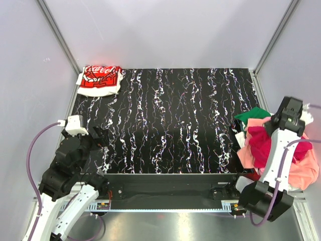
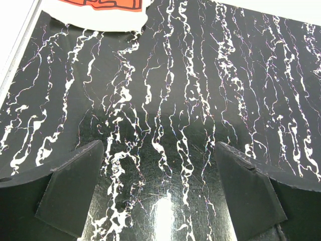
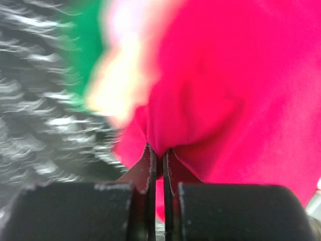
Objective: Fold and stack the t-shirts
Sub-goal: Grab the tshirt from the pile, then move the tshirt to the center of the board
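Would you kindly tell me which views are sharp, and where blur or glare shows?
Right wrist view: badly blurred, the table pattern and green cloth smeared; only the right fingers, shut on the crimson-pink t-shirt, look fairly crisp. Left wrist view: sharp, with a white glare patch on the glossy table between the open left fingers. Top external view: sharp, evenly lit.

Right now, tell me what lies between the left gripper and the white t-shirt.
Nothing but bare marbled table between the left gripper and the white t-shirt, seen in the left wrist view.
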Tool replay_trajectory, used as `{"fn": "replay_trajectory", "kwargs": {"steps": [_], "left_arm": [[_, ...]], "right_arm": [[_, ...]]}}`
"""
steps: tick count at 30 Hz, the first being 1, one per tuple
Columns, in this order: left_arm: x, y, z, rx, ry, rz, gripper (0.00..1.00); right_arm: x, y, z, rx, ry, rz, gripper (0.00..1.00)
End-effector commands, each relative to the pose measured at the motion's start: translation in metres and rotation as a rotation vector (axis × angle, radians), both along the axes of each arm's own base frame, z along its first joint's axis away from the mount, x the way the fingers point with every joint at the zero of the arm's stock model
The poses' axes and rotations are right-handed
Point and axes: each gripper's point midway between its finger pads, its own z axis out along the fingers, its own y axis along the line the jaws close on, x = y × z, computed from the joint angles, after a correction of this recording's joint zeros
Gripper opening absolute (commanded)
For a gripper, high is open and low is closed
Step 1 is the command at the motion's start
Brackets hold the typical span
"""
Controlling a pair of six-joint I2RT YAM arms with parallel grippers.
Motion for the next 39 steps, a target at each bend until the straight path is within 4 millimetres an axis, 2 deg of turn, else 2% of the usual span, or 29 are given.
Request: {"fn": "replay_trajectory", "kwargs": {"steps": [1,2,3,4,5,6,7,8,9,10,13,14,15,16,17,19,20,22,23,24,25,27,29,30,31,32,34,37,39], "left_arm": [[0.006,0.002,0.01,-0.004,-0.047,0.019,0.99],[0.006,0.002,0.01,-0.004,-0.044,0.019,0.99],[0.006,0.002,0.009,-0.003,-0.041,0.019,0.99],[0.007,0.002,0.009,-0.001,-0.04,0.023,0.99],[0.007,0.002,0.009,-0.001,-0.038,0.025,0.99],[0.008,0.003,0.008,0.001,-0.032,0.033,0.99],[0.008,0.004,0.007,0.002,-0.03,0.035,0.99],[0.008,0.004,0.008,0.002,-0.031,0.036,0.99],[0.009,0.005,0.007,0.003,-0.027,0.041,0.99],[0.009,0.005,0.007,0.004,-0.025,0.044,0.99],[0.009,0.006,0.007,0.004,-0.025,0.052,0.99],[0.009,0.007,0.008,0.003,-0.028,0.055,0.99],[0.009,0.009,0.007,0.003,-0.028,0.062,0.99],[0.009,0.009,0.008,0.003,-0.031,0.065,0.99],[0.008,0.01,0.008,0.002,-0.031,0.067,0.99],[0.008,0.012,0.008,0.002,-0.032,0.076,0.99],[0.009,0.012,0.008,0.003,-0.031,0.078,0.99],[0.009,0.011,0.007,0.004,-0.027,0.076,0.99],[0.01,0.011,0.009,0.003,-0.03,0.074,0.99],[0.011,0.009,0.007,0.005,-0.022,0.068,0.99],[0.011,0.008,0.006,0.006,-0.015,0.063,0.99],[0.014,-0.005,0.005,-0.002,0.014,0.001,0.99],[0.023,-0.02,-0.005,0.008,0.091,-0.056,0.99],[0.026,-0.031,-0.01,0.001,0.132,-0.102,0.99],[0.029,-0.036,-0.018,0.005,0.179,-0.119,0.99],[0.037,-0.045,-0.033,0.026,0.263,-0.139,0.99],[0.043,-0.056,-0.046,0.026,0.342,-0.165,0.99],[0.05,-0.086,-0.071,-0.008,0.428,-0.239,0.98],[0.058,-0.121,-0.076,-0.041,0.432,-0.325,0.95]], "right_arm": [[0.079,0.082,0.101,0.095,-0.354,0.242,0.0],[0.095,0.107,0.149,0.076,-0.455,0.316,0.0],[0.122,0.131,0.152,0.091,-0.439,0.376,0.0],[0.137,0.2,0.171,0.144,-0.485,0.586,0.0],[0.145,0.237,0.229,0.184,-0.623,0.731,0.0],[0.163,0.3,0.223,0.321,-0.58,0.95,0.0],[0.162,0.33,0.243,0.328,-0.61,1.08,0.0],[0.132,0.358,0.307,0.331,-0.747,1.21,0.0],[0.141,0.373,0.307,0.344,-0.745,1.256,0.0],[0.137,0.372,0.325,0.342,-0.804,1.256,0.0],[0.146,0.338,0.341,0.221,-0.88,1.106,0.01],[0.163,0.332,0.294,0.219,-0.76,1.053,0.09],[0.163,0.307,0.29,0.221,-0.76,0.976,0.19],[0.171,0.301,0.273,0.233,-0.738,0.956,0.42],[0.177,0.296,0.215,0.265,-0.594,0.928,0.62],[0.181,0.272,0.16,0.281,-0.463,0.848,0.81],[0.175,0.262,0.102,0.305,-0.315,0.807,0.84],[0.164,0.239,0.044,0.302,-0.16,0.732,0.91],[0.148,0.235,0.003,0.326,-0.055,0.73,0.92],[0.142,0.232,-0.015,0.324,-0.003,0.738,0.92],[0.129,0.227,-0.028,0.326,0.063,0.73,0.92],[0.116,0.225,-0.033,0.317,0.089,0.757,0.9],[0.107,0.217,-0.026,0.282,0.083,0.743,0.89],[0.101,0.215,-0.012,0.265,0.042,0.748,0.89],[0.094,0.213,-0.008,0.261,0.041,0.744,0.96],[0.087,0.214,0.002,0.254,0.014,0.749,0.96],[0.075,0.222,0.003,0.26,0.005,0.766,0.96],[0.052,0.25,-0.019,0.273,0.058,0.825,0.96],[0.035,0.271,-0.044,0.311,0.125,0.863,0.94]]}}
